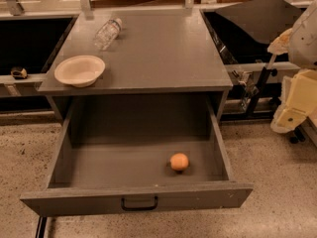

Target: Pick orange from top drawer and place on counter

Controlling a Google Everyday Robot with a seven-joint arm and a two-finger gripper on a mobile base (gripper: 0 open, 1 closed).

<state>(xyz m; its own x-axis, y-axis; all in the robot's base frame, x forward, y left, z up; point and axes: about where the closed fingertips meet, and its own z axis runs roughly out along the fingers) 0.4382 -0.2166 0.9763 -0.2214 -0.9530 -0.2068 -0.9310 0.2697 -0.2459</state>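
The orange [179, 161] is small and round and lies on the floor of the open top drawer [124, 162], towards its front right. The drawer is pulled far out, with a small black handle [139, 204] at the centre of its front panel. The grey counter [158, 48] is the top of the cabinet above it. My gripper [290, 114] is on the cream-coloured arm at the right edge of the view. It is right of the cabinet, level with the drawer opening and well away from the orange. It holds nothing that I can see.
A cream shallow bowl [79, 70] sits at the counter's front left corner. A clear plastic bottle [108, 32] lies on its side at the back left. Black tray-like panels [29, 43] flank the cabinet. Speckled floor [277, 172] lies around the drawer.
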